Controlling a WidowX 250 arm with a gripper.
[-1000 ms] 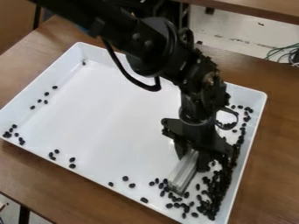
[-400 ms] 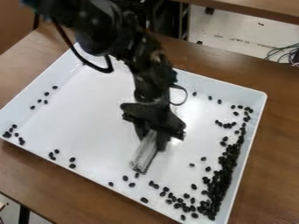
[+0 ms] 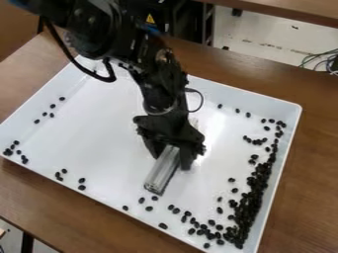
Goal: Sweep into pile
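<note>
Can count many black beans (image 3: pixel 254 192), too crowded for an exact number where heaped along the tray wall, off to the view's right of the fingers. Trailing from that heap back to just below the fingers in a loose line. Scattered farther up, above and to the right of the fingers: three singles (image 3: pixel 237 110) near the back wall. Well apart on the fingers' left: a group of five (image 3: pixel 45 114), a corner cluster (image 3: pixel 13 147) of about seven, partly touching, and below that another five (image 3: pixel 64 171) by the near wall.

Clenched on one clear, greyish bar (image 3: pixel 161 170), with the black gripper (image 3: pixel 172 157) over the middle of the tray. Tilted, with the bar's lower end pointing down and left from the fingers, near a few beans. Cannot tell if touching the tray floor.

Spread beneath all this, one white, rectangular tray (image 3: pixel 99 123). Set on one brown wooden table (image 3: pixel 39 197), all around the tray. Far above the fingers, stuck to dark equipment (image 3: pixel 173 17): one yellow triangular label (image 3: pixel 150 19), too small to read. Beyond, at upper right: thin cables (image 3: pixel 316 58) on a pale floor (image 3: pixel 264 37).
</note>
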